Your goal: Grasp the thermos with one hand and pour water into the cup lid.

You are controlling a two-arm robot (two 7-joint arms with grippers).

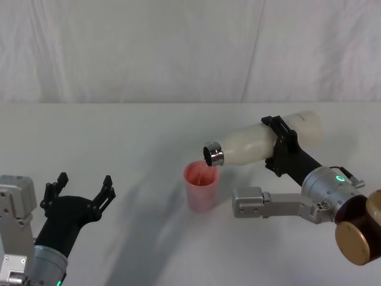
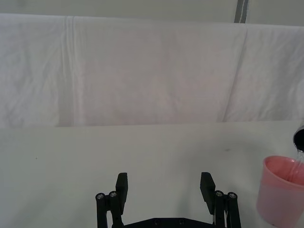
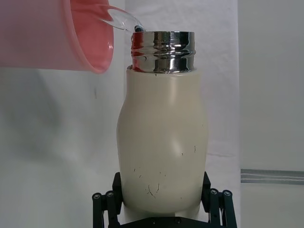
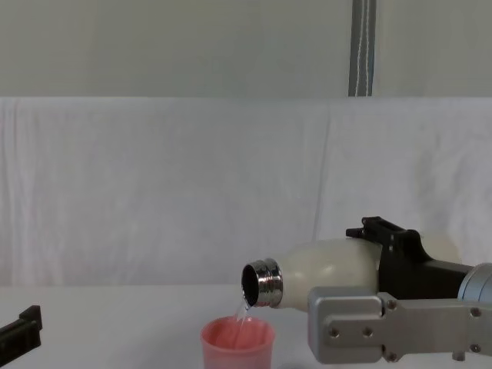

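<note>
My right gripper (image 1: 278, 145) is shut on the cream-white thermos (image 1: 262, 140), which it holds tipped nearly flat above the table, steel neck (image 1: 214, 154) pointing left. Water runs from the neck into the pink cup lid (image 1: 201, 186) standing upright just below it. From the chest, the stream (image 4: 243, 314) falls into the cup lid (image 4: 237, 344) from the thermos (image 4: 323, 270). In the right wrist view, black fingers (image 3: 105, 204) clamp the thermos (image 3: 162, 142) around its middle and the cup lid (image 3: 61, 34) sits at the mouth. My left gripper (image 1: 83, 189) rests open at the near left, its fingers (image 2: 122, 186) spread over bare table.
The white table (image 1: 119, 137) runs back to a white cloth backdrop (image 1: 178, 47). A grey metal block (image 1: 253, 202) of the right arm hangs low just right of the cup lid. A metal pole (image 4: 361, 46) stands behind the backdrop.
</note>
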